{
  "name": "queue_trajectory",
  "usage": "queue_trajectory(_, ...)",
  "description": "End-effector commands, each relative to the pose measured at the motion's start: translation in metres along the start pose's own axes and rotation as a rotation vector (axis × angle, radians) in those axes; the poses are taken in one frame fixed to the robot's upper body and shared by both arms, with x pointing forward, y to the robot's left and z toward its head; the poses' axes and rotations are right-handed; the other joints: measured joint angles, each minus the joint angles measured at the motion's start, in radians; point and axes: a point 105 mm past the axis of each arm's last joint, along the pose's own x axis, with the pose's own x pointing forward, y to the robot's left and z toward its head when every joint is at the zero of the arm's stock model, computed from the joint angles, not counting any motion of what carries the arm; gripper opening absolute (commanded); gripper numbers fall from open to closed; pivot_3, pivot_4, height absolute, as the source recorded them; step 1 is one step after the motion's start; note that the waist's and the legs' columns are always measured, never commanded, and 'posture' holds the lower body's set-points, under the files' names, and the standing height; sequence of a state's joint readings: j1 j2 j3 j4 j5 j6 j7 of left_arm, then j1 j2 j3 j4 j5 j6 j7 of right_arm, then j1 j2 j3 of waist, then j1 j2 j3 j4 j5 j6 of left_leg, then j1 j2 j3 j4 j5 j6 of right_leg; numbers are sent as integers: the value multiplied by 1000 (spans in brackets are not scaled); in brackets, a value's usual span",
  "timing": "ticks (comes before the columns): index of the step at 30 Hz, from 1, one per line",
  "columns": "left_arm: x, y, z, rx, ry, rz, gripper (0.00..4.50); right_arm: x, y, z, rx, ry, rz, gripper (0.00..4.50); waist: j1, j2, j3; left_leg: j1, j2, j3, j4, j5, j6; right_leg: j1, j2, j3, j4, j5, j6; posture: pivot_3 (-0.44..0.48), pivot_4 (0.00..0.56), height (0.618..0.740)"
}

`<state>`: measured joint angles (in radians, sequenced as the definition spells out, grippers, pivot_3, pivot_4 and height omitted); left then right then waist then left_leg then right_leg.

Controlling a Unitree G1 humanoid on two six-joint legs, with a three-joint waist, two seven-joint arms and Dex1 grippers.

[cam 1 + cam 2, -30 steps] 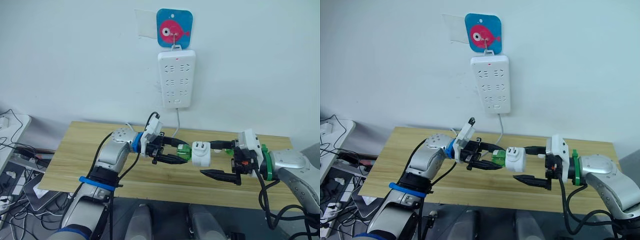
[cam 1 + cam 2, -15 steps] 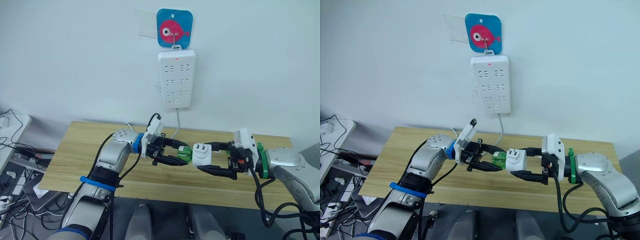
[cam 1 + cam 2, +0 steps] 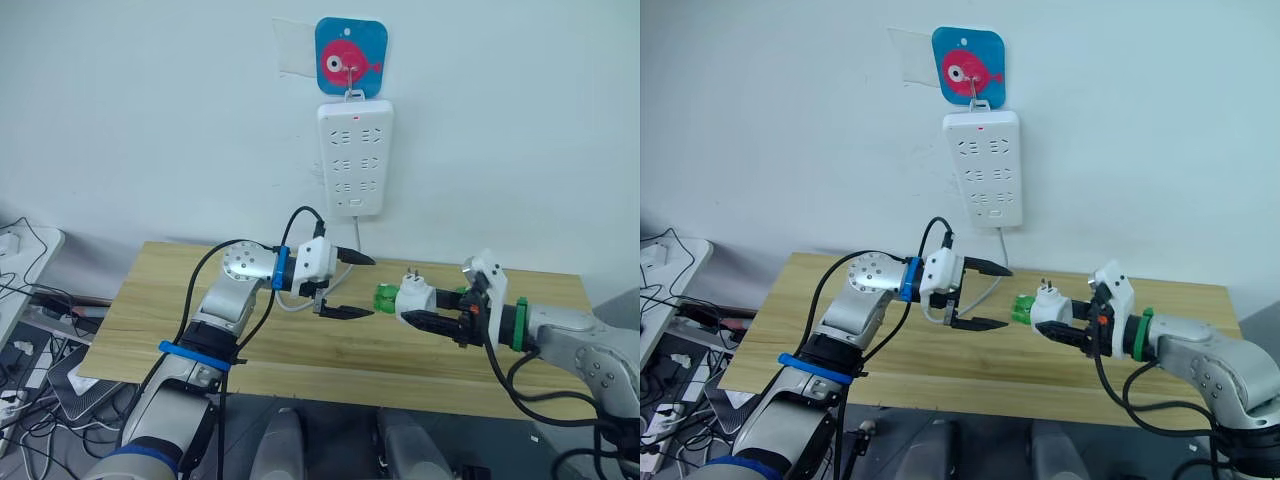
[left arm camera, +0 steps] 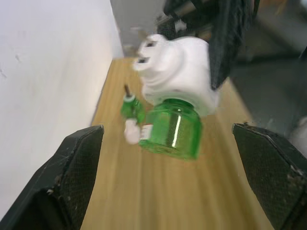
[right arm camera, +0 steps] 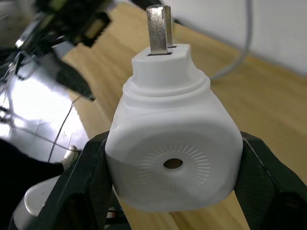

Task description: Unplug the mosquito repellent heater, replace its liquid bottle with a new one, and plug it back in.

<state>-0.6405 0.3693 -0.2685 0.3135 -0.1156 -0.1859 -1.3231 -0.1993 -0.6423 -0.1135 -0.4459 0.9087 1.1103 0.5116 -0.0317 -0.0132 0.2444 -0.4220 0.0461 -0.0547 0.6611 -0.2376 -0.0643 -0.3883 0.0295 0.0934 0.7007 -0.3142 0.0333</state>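
Just a second ago the left gripper point(image 3: 343, 285) was closed round the green liquid bottle point(image 3: 387, 297); now it has let go and pulled back toward the wall, and its two black fingers stand wide apart with nothing between them. Meanwhile the mosquito repellent heater point(image 3: 414, 298) has turned, so its prongs now point up.

Going from left to right with the heater as the marker: the left gripper hangs just to the heater's left, near the bottle but not touching it. The bottle sticks out of the heater's left side, and it looks like it is not unscrewed yet. The right gripper point(image 5: 171, 178) squeezes the white heater body from both sides, holding it up above the wooden table point(image 3: 180, 290). High above the heater, on the wall, hangs the white power strip point(image 3: 354, 158) under a blue fish hook point(image 3: 351, 58), with its cord point(image 3: 356, 235) running down behind.

In the left wrist view, a small green thing with a white bit point(image 4: 130, 117) lies on the table past the heater. It may be the new bottle, but I cannot tell.

What could go wrong? When the left gripper comes back to twist the bottle, it could push the heater crooked in the right gripper's grip. If it grabs only the bottle's edge, the smooth bottle could slip, fall on the table and spill.
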Motion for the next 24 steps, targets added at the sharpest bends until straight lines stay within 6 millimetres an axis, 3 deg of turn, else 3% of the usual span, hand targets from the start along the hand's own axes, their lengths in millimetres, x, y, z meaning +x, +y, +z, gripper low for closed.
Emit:
queue_trajectory(1, 10, -4, 1, 128, 41, -1, 4500, -2, -1, 10, 96, -8, -42, 2996, 0, 0, 0, 0, 0, 0, 0, 0, 0, 0, 0, 0, 0, 0, 0, 10, 206, 740)
queue_trajectory(14, 34, 4, -16, 318, 179, 38, 4500, 7, 6, 19, 233, 11, -56, 2996, 0, 0, 0, -1, -1, 0, -1, 0, 0, -1, -1, 0, 0, 0, 0, 0, 207, 740)
queue_trajectory(17, 39, 5, -13, 323, 166, 58, 3920, 8, 8, 20, 234, 15, -55, 2996, -1, 0, 0, -1, -1, 0, -1, 0, 0, -1, -1, 0, 0, 0, 0, -3, 206, 740)
queue_trajectory(22, 40, 2, -16, 339, 194, 41, 2372, 10, 7, 20, 257, 7, -63, 2996, -2, 0, 0, -2, -1, 0, -1, 0, 0, -1, -1, -1, 0, 0, 0, -4, 205, 740)
queue_trajectory(24, 39, 2, -17, 340, 204, 41, 2227, 11, 7, 21, 274, -5, -63, 2996, -2, 0, 0, -2, -1, 0, -1, 0, 0, -2, -1, -1, 0, 0, 0, -4, 203, 740)
